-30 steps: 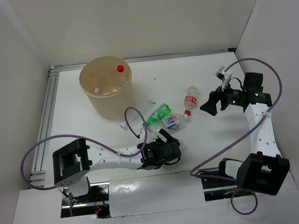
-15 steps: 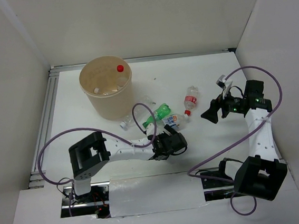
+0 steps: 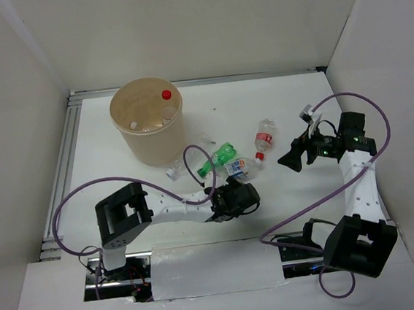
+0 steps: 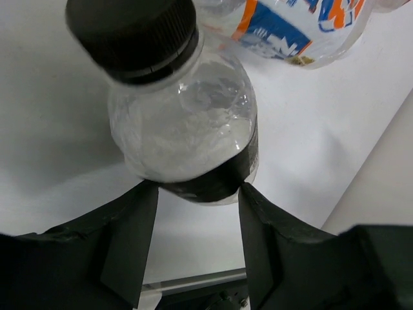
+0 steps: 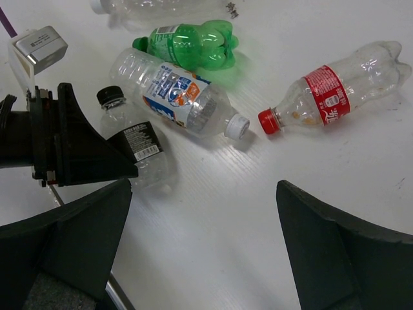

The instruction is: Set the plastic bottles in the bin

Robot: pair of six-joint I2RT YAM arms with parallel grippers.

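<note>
Seen from my left wrist, the left gripper (image 4: 197, 194) is partly open around a clear black-capped bottle (image 4: 184, 116), one finger on each side of its black label. From above, that gripper (image 3: 234, 196) covers the bottle. Lying just beyond it are a green bottle (image 3: 218, 157), a blue-and-orange labelled bottle (image 3: 239, 168), a red-labelled bottle (image 3: 264, 138) and a clear bottle (image 3: 185, 159) by the bin. The tan bin (image 3: 151, 146) stands at the back left with bottles inside. My right gripper (image 3: 293, 154) hovers open to the right of the pile, nothing between its fingers (image 5: 205, 187).
A purple cable (image 3: 192, 153) loops over the bottles near the bin. An aluminium rail (image 3: 65, 168) runs along the left table edge. White walls close in the back and both sides. The right wrist view shows the left gripper (image 5: 71, 145) beside the black-capped bottle (image 5: 132, 145).
My left arm reached right to the black-capped bottle and its jaws narrowed but stayed partly open around it. The right gripper dropped slightly toward the pile and stayed open.
</note>
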